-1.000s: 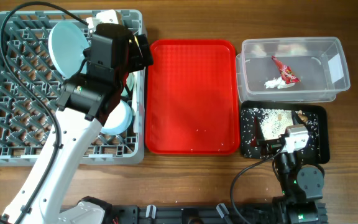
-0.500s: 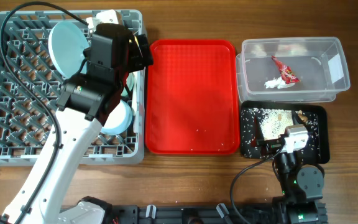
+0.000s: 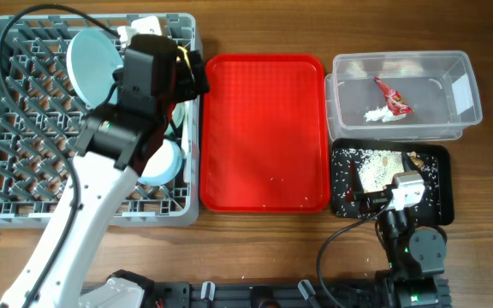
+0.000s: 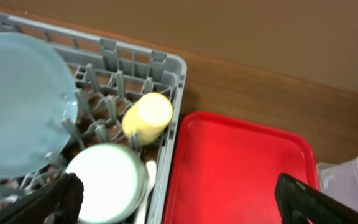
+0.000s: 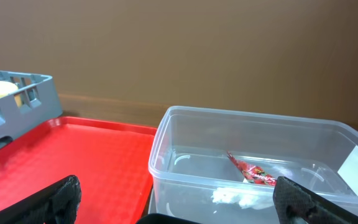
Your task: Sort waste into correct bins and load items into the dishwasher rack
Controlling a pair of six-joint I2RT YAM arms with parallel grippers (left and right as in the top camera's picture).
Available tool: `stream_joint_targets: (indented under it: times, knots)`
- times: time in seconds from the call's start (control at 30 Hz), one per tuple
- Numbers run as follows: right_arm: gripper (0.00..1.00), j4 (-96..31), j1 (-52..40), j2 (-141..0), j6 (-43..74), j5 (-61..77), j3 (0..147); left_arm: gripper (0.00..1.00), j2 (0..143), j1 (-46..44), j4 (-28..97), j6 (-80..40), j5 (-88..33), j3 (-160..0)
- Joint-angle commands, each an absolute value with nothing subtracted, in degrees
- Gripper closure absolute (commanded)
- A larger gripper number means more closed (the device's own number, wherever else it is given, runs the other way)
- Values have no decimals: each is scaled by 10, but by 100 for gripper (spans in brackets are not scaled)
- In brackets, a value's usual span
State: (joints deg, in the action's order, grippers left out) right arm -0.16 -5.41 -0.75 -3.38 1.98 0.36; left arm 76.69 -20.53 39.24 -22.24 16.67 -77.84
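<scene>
grey dishwasher rack (image 3: 24,201) fills the nine o'clock side of the overhead view. the left gripper (image 4: 179,193) hovers over the rack's right edge, its fingers spread wide and holding nothing. in the left wrist view the yellow cup (image 4: 148,117) lies tilted among the pegs at about eleven o'clock of the gap. a mint bowl (image 4: 104,183) sits at nine, with the blue plate (image 4: 17,102) beyond it at ten. the right gripper (image 5: 176,199) sits parted and empty over the black tray (image 3: 445,175) of food scraps (image 3: 375,171). at its one o'clock the clear tub (image 5: 160,155) holds the snack wrapper (image 5: 250,172) and the tissue (image 5: 235,197).
</scene>
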Motion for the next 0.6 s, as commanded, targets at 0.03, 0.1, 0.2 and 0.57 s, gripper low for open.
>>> stream_joint_targets:
  times: [0.03, 0.1, 0.2, 0.57]
  knots:
    - [0, 1, -50, -2, -45, 31, 3, 0, 658, -183, 437, -229, 177, -778]
    - [0, 1, -50, -2, -45, 31, 3, 0, 609, -150, 458, -230, 152, -777]
    - [0, 1, -50, -2, -45, 31, 3, 0, 517, -77, 489, -230, 58, -733]
    - [0, 1, -50, -3, -45, 31, 3, 0, 137, 52, 265, -296, -58, -314]
